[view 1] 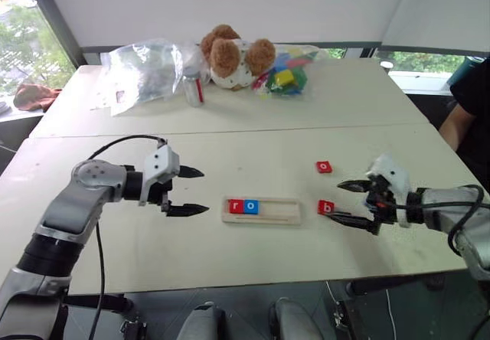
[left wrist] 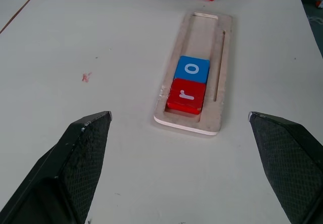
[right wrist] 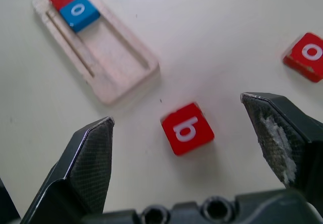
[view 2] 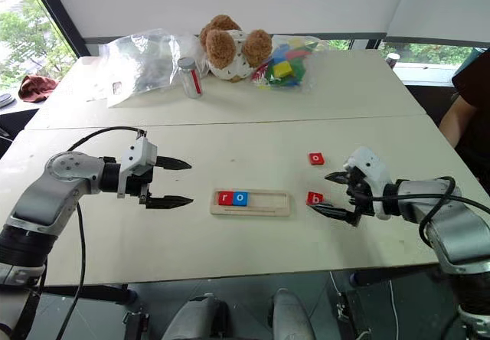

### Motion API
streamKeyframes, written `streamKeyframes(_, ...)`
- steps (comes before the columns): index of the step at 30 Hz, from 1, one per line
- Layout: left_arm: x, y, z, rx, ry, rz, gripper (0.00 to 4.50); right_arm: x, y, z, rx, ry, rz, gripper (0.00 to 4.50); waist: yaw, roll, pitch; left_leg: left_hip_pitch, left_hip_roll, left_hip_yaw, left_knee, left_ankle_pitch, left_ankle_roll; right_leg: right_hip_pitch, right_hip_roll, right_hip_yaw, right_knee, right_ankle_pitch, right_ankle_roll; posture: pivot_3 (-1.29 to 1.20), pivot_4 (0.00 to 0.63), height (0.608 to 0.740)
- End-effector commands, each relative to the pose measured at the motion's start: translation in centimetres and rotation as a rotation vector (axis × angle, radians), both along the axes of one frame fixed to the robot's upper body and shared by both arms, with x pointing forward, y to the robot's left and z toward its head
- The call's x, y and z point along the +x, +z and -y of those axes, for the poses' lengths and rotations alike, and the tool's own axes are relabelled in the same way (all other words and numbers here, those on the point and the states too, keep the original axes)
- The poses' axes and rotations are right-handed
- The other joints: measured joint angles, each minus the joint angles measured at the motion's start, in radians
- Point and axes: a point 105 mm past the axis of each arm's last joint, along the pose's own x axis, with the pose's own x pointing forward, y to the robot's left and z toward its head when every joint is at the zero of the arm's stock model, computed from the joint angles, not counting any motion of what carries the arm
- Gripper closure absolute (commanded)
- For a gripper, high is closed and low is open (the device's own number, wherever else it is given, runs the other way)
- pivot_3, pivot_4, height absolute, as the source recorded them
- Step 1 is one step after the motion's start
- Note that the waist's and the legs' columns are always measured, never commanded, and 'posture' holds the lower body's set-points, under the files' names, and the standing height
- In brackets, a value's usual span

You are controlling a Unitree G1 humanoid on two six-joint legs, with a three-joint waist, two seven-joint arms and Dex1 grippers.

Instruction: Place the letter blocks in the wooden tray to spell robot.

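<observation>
Pale worktop [view 1: 230, 156] by a window, two of five letters set.

Right end effector [view 1: 346, 202] spread wide, poised beside the red b tile [view 1: 326, 207], touching nothing; left end effector [view 1: 186, 191] likewise wide and empty, just off the near end of the wooden tray [view 1: 262, 211]. In the tray: red r [view 1: 235, 206], blue o [view 1: 250, 207], three places bare. Farther out, a red o tile [view 1: 324, 167]. Likely trouble: nudging b away while closing, pinching it skewed so it sits crooked, or bumping the light tray and spilling r and o.
</observation>
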Motion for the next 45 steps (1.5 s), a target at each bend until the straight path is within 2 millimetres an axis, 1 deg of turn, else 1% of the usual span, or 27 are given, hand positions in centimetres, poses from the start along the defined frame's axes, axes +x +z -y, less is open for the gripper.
streamKeyframes(1, -0.3, 0.9, -0.7, 0.003, 0.022, 0.042, 0.00, 1.0, 0.4, 1.1, -0.040, 0.083, 0.056, 0.10, -0.001, 0.000, 0.000, 0.000, 0.000, 0.000, 0.000, 0.000, 0.000, 0.000, 0.000, 0.000, 0.000, 0.000, 0.000, 0.00, 0.150, 0.740)
streamKeyframes(3, -0.4, 0.8, -1.0, 0.006, 0.034, 0.039, 0.00, 1.5, 0.2, 1.1, -0.025, 0.102, 0.050, 0.10, -0.001, 0.001, 0.001, 0.000, 0.001, 0.000, 0.000, 0.000, 0.000, -0.001, 0.000, 0.001, 0.001, 0.000, 0.000, 0.00, 0.150, 0.740)
streamKeyframes(6, -0.6, 0.7, -1.2, 0.007, 0.052, 0.037, 0.00, 1.8, -0.9, 1.1, -0.041, 0.147, 0.025, 0.10, 0.002, 0.001, 0.001, 0.000, 0.001, -0.001, -0.001, 0.000, 0.000, -0.002, 0.000, 0.001, 0.001, 0.000, 0.000, 0.00, 0.150, 0.740)
streamKeyframes(9, -0.8, 0.6, -1.4, 0.008, 0.069, 0.038, 0.00, 2.1, -1.6, 0.7, -0.035, 0.169, 0.012, 0.10, 0.005, 0.001, 0.001, 0.000, 0.001, -0.001, 0.000, 0.000, 0.000, -0.002, -0.001, 0.001, 0.001, 0.000, 0.000, 0.00, 0.150, 0.740)
streamKeyframes(16, -0.9, 0.4, -1.7, 0.015, 0.091, 0.039, 0.00, 2.6, -2.2, 0.1, -0.024, 0.185, 0.008, 0.10, 0.005, 0.001, 0.001, -0.001, 0.001, -0.001, 0.000, 0.000, -0.001, -0.002, -0.002, 0.001, 0.001, 0.000, 0.000, 0.00, 0.150, 0.740)
streamKeyframes(17, -0.9, 0.4, -1.7, 0.016, 0.092, 0.039, 0.00, 2.6, -2.3, 0.0, -0.024, 0.186, 0.011, 0.33, 0.004, 0.001, 0.001, 0.000, 0.001, -0.001, 0.000, 0.000, -0.001, -0.002, -0.002, 0.001, 0.001, 0.000, 0.000, 0.00, 0.150, 0.740)
streamKeyframes(19, -0.8, 0.4, -1.6, 0.019, 0.093, 0.042, 0.00, 2.6, -2.5, -0.1, -0.023, 0.189, 0.013, 0.97, 0.004, 0.001, 0.001, 0.000, 0.001, -0.001, -0.001, 0.000, -0.001, -0.002, -0.002, 0.001, 0.001, 0.000, 0.000, 0.00, 0.150, 0.740)
streamKeyframes(21, -0.7, 0.4, -1.6, 0.022, 0.093, 0.046, 0.00, 2.5, -2.7, -0.2, -0.024, 0.191, 0.013, 1.94, 0.004, 0.001, 0.001, -0.001, 0.001, -0.001, -0.001, 0.000, -0.001, -0.002, -0.002, 0.001, 0.001, 0.000, 0.000, 0.00, 0.150, 0.740)
streamKeyframes(23, -0.7, 0.4, -1.7, 0.024, 0.093, 0.047, 0.00, 2.5, -2.9, -0.2, -0.026, 0.185, 0.017, 3.03, 0.005, 0.001, 0.001, -0.001, 0.001, -0.001, -0.001, 0.000, -0.001, -0.002, -0.002, 0.001, 0.001, 0.000, 0.000, 0.00, 0.150, 0.740)
streamKeyframes(24, -0.6, 0.4, -1.7, 0.025, 0.094, 0.047, 0.00, 2.5, -2.9, -0.2, -0.024, 0.184, 0.020, 3.34, 0.005, 0.001, 0.001, -0.001, 0.001, -0.001, -0.001, 0.000, -0.001, -0.002, -0.002, 0.001, 0.001, 0.000, 0.000, 0.00, 0.150, 0.740)
streamKeyframes(26, -0.5, 0.3, -1.9, 0.030, 0.097, 0.046, 0.00, 2.6, -2.4, -0.5, -0.010, 0.181, 0.033, 3.34, 0.005, 0.001, 0.001, -0.001, 0.001, -0.001, -0.001, 0.000, -0.001, -0.002, -0.002, 0.001, 0.001, 0.000, 0.000, 0.00, 0.150, 0.740)
streamKeyframes(28, -0.4, 0.3, -2.2, 0.035, 0.100, 0.046, 0.00, 2.6, -1.2, -1.4, 0.011, 0.199, 0.049, 3.34, 0.005, 0.002, 0.001, -0.001, 0.001, -0.001, -0.001, 0.000, -0.001, -0.002, -0.002, 0.001, 0.001, 0.000, 0.000, 0.00, 0.150, 0.740)
streamKeyframes(30, -0.3, 0.2, -2.4, 0.042, 0.105, 0.046, 0.00, 2.8, 0.1, -2.8, 0.031, 0.227, 0.060, 3.34, 0.004, 0.002, 0.001, -0.001, 0.001, -0.001, -0.001, 0.000, -0.001, -0.002, -0.002, 0.001, 0.001, 0.000, 0.000, 0.00, 0.150, 0.740)
streamKeyframes(32, -0.2, 0.0, -2.5, 0.051, 0.108, 0.044, 0.00, 2.8, 1.4, -4.8, 0.036, 0.281, 0.070, 3.34, -0.001, 0.002, 0.001, -0.001, 0.001, -0.001, -0.001, 0.000, -0.001, -0.003, -0.002, 0.002, 0.002, 0.000, 0.000, 0.00, 0.150, 0.740)
streamKeyframes(34, -0.2, -0.4, -2.6, 0.070, 0.102, 0.040, 0.00, 2.9, 2.1, -6.8, 0.026, 0.334, 0.087, 3.34, -0.002, 0.003, 0.001, -0.001, 0.001, -0.001, -0.001, 0.000, -0.002, -0.003, -0.002, 0.002, 0.002, 0.000, -0.001, 0.00, 0.150, 0.740)
streamKeyframes(36, -0.2, -0.7, -2.5, 0.076, 0.096, 0.042, 0.00, 3.0, 2.2, -8.5, -0.002, 0.375, 0.094, 3.34, 0.001, 0.003, 0.001, -0.001, 0.001, -0.001, -0.001, 0.000, -0.002, -0.003, -0.002, 0.001, 0.002, 0.000, -0.001, 0.00, 0.150, 0.740)
streamKeyframes(38, -0.1, -0.7, -2.3, 0.067, 0.095, 0.046, 0.00, 3.1, 1.8, -9.7, -0.026, 0.404, 0.084, 3.34, 0.006, 0.003, 0.001, -0.001, 0.001, -0.002, -0.001, 0.000, -0.002, -0.004, -0.002, 0.001, 0.002, 0.000, -0.001, 0.00, 0.150, 0.740)
streamKeyframes(41, -0.1, -0.7, -2.0, 0.057, 0.093, 0.049, 0.00, 3.2, 1.0, -10.7, -0.061, 0.427, 0.076, 3.34, 0.013, 0.002, 0.001, -0.003, 0.000, -0.002, -0.001, 0.000, -0.002, -0.004, -0.003, 0.000, 0.001, 0.000, -0.001, 0.00, 0.150, 0.740)
streamKeyframes(45, -0.4, -0.8, -1.7, 0.046, 0.096, 0.050, 0.00, 3.3, -0.2, -11.2, -0.096, 0.443, 0.055, 3.34, 0.009, 0.002, 0.001, -0.004, -0.002, -0.002, 0.000, 0.000, -0.002, -0.005, -0.004, 0.001, 0.001, 0.000, -0.001, 0.00, 0.150, 0.740)
